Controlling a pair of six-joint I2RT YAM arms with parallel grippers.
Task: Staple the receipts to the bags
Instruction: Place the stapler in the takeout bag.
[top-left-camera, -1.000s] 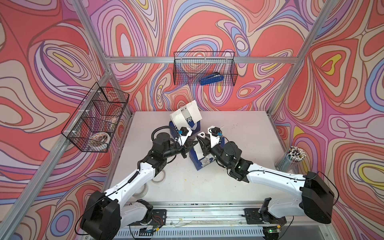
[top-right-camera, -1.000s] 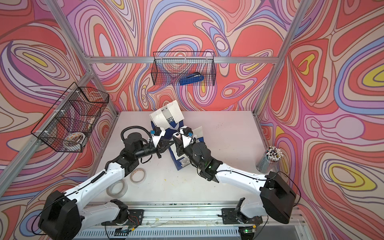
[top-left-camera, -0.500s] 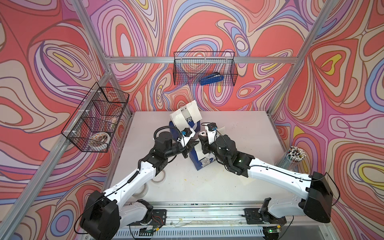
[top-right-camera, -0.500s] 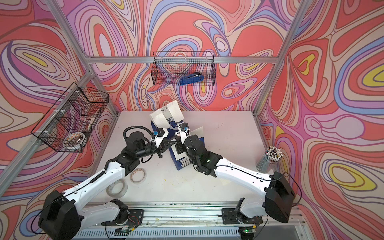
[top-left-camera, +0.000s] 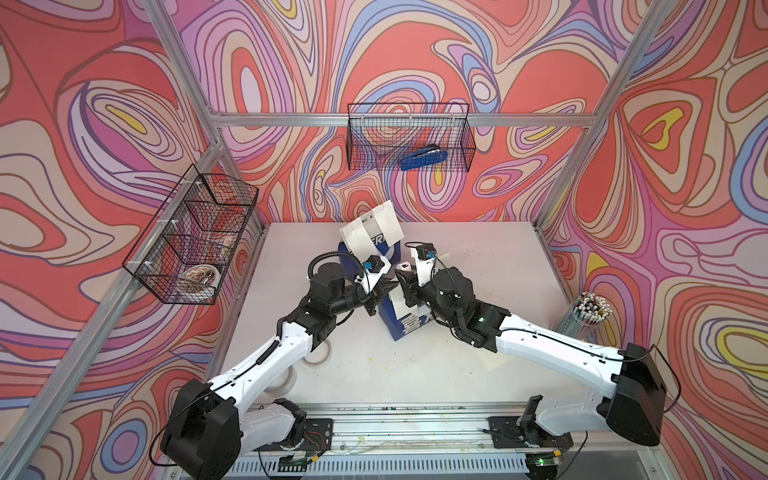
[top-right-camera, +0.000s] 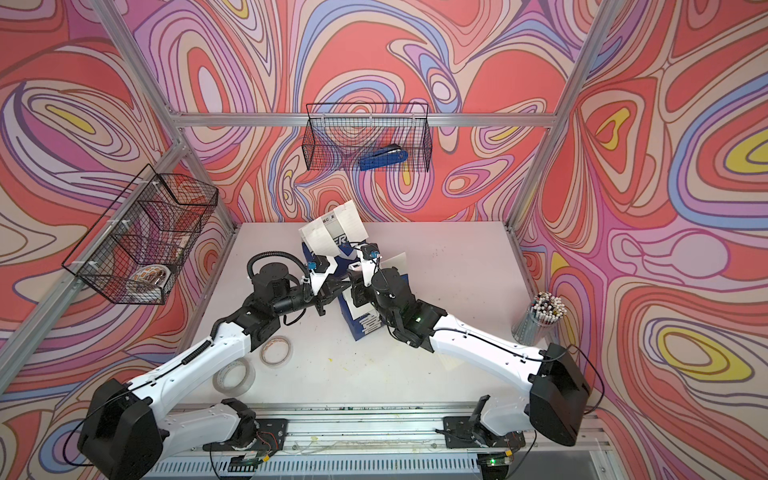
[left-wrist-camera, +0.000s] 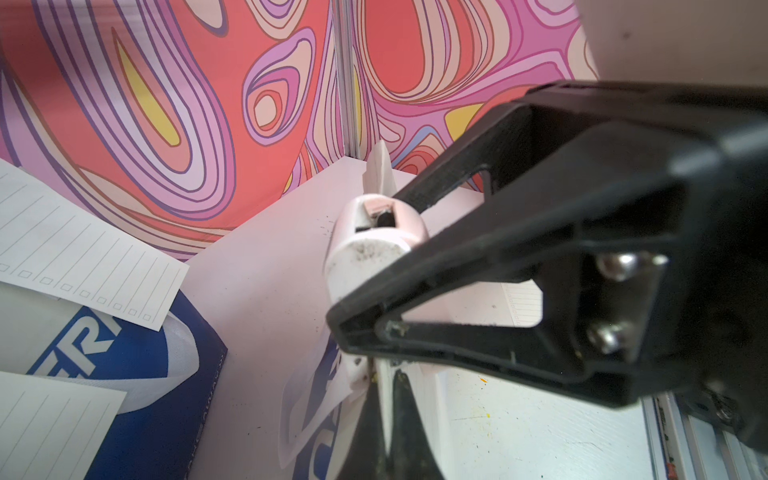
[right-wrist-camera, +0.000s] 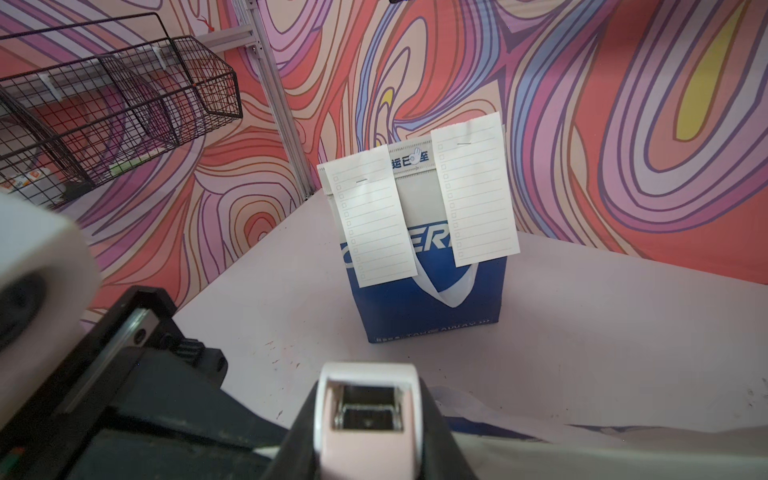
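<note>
Far on my left, a black wire basket (top-left-camera: 191, 241) hangs on the wall. Two pale tape rolls (top-right-camera: 276, 351) lie flat on the white table (top-left-camera: 478, 257).

Next comes my left pincer (left-wrist-camera: 386, 399). It is squeezed all the way shut on a thin white edge at the top of the near bag (top-left-camera: 409, 326). That is the blue bag with big white Chinese signs. I cannot tell if a paper slip is pinched in there too.

Behind it stands the far bag (right-wrist-camera: 428, 299), blue and white, with the letters "ER" showing. Two receipts (right-wrist-camera: 370, 220) hang on its front, each with a little staple near the top.

The bags are paper, so I think they are light, stiff at the folds and easy to tip over. Holding the top rim, close to where the staple goes, seems best. The receipts are thin, lined and floppy. They would bend or rip if pulled hard, so I should press them flat against the bag.

Just beside my left pincer is my right pincer (right-wrist-camera: 368, 440). It is partly closed around a small pink-and-white stapler (right-wrist-camera: 365, 376) with shiny metal in its nose. The stapler is hard, smooth and round-cornered, so it may slip in a loose hold.

Far on my right, a shiny cup of pens (top-left-camera: 588, 311) stands well apart.
</note>
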